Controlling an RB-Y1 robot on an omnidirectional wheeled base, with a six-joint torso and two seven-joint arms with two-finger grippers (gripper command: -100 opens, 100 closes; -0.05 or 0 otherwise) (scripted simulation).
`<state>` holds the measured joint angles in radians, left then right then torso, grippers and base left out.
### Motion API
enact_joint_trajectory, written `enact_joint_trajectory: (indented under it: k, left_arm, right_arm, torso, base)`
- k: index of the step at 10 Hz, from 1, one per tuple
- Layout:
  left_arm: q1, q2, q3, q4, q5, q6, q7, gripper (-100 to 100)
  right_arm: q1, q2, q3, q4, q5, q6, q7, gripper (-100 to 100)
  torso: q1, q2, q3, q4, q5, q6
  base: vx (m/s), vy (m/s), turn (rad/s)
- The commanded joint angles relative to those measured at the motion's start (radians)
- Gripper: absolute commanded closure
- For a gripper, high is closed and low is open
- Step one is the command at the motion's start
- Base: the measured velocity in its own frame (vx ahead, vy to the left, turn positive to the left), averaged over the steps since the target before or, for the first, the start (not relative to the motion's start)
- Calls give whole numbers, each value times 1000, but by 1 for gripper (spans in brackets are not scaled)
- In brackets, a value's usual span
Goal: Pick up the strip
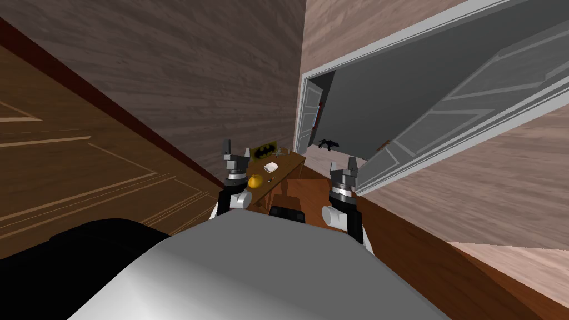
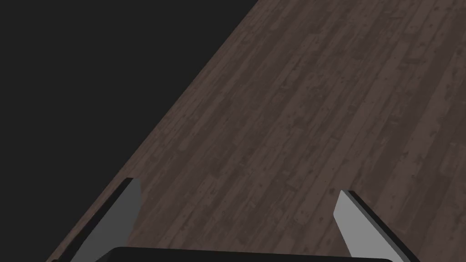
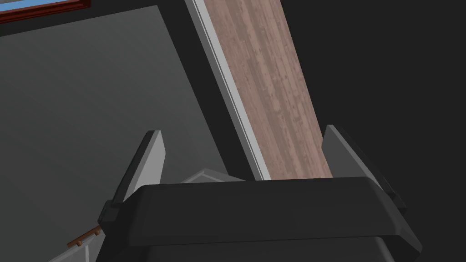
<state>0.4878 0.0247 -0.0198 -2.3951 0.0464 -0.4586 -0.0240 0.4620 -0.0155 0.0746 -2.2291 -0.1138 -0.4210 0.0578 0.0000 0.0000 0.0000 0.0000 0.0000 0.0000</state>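
Observation:
A small brown table (image 1: 293, 163) stands ahead of me against the dark plank wall. Lying on it are a white lump (image 1: 270, 166), a yellow-orange round thing (image 1: 255, 181), a black and yellow bat sign (image 1: 265, 151), and a tiny dark item (image 1: 270, 179) near the front edge. Which of the small items is the strip I cannot tell. My left gripper (image 1: 236, 150) (image 2: 236, 204) is raised by the table's left side, open and holding nothing. My right gripper (image 1: 342, 165) (image 3: 243, 150) is up to the right of the table, also open with nothing in it.
A grey door (image 1: 444, 128) stands open at the right, its white frame (image 1: 304, 116) just past the table. A black animal figure (image 1: 328, 144) sits on the floor inside the doorway. A brown panelled surface (image 1: 66, 161) runs along my left.

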Motion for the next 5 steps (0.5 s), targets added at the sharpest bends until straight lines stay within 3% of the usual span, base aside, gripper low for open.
enact_joint_trajectory:
  k: [1, 5]
  left_arm:
    - [11, 41, 12, 13, 15, 22, 7, -100]
    - [50, 109, 57, 61, 62, 98, 30, -100]
  right_arm:
    - [0, 0, 0, 0, 0, 0, 0, 0]
    - [0, 0, 0, 0, 0, 0, 0, 0]
  torso:
    - [0, 0, 0, 0, 0, 0]
    - [-4, -4, -2, -1, -1, 0]
  base:
    - [28, -24, -68]
    - [61, -52, -83]
